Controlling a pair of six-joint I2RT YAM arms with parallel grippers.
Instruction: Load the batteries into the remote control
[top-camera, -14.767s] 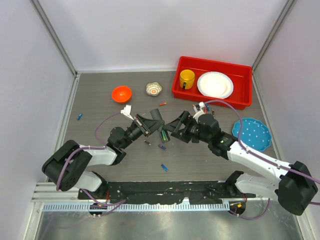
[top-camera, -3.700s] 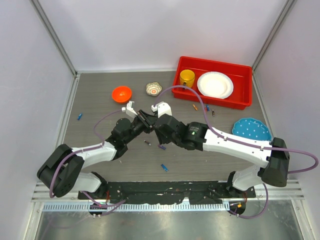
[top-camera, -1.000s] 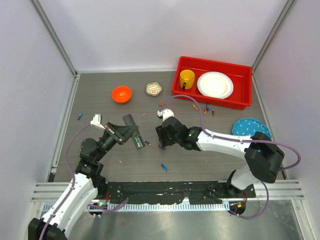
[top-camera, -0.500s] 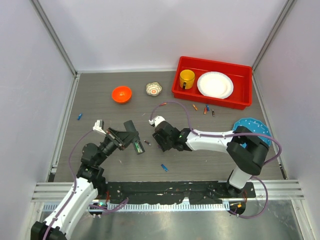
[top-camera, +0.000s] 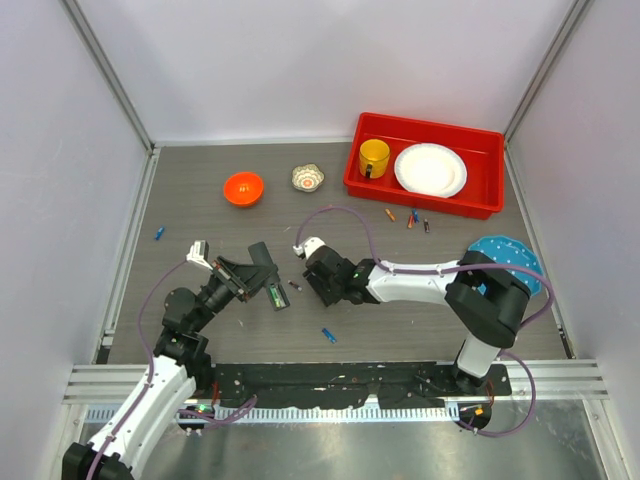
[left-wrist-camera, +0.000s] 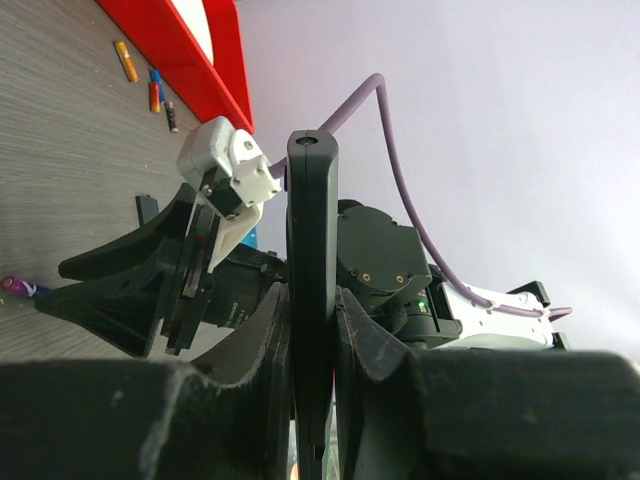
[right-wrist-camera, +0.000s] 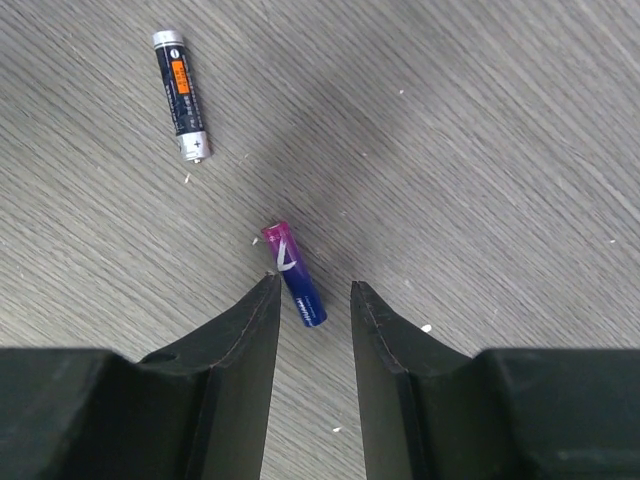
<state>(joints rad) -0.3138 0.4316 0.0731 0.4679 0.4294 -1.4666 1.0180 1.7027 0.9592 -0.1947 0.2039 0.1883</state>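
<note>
The left gripper (left-wrist-camera: 312, 335) is clamped on the remote (left-wrist-camera: 312, 230) and holds it up, left of the middle. The right gripper (right-wrist-camera: 313, 287) is low over the bench (right-wrist-camera: 500, 150), fingers apart around a purple battery (right-wrist-camera: 293, 270) lying there. A black battery (right-wrist-camera: 180, 93) lies near it.

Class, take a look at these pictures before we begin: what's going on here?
Two robot arms are working on loading a remote. The left gripper is shut on the remote control, which is clamped on edge. The right gripper is down at the table. Its fingers stand open on either side of a purple-and-blue battery, which lies flat and is not yet gripped. A black-and-orange battery lies nearby, untouched.
</note>
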